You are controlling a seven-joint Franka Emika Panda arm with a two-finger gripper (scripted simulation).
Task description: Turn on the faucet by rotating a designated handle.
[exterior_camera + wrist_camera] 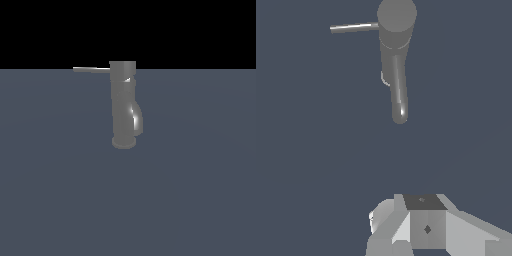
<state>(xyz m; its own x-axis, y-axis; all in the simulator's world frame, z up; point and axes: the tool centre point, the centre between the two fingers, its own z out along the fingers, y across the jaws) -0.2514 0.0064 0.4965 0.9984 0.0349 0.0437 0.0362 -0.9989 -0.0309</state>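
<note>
Over the plain dark grey-blue floor (60, 200) I am holding the white robot gripper (406, 242) well short of the dull grey metal faucet (397, 60); its thin grey rod handle (353, 28) is lying crosswise ahead, and I cannot tell the jaw opening.

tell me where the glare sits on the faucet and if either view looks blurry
Exterior view: bright streak on the faucet's spout bulge, small glint under the cap; edges crisp. Wrist view: highlight at the spout tip, handle lit along its top; the end effector looks blocky, not blurred.

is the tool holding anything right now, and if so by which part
Nothing is held. The tool shows only in the wrist view, well apart from the faucet and its handle, touching neither. Whether it is open or shut cannot be told.
</note>
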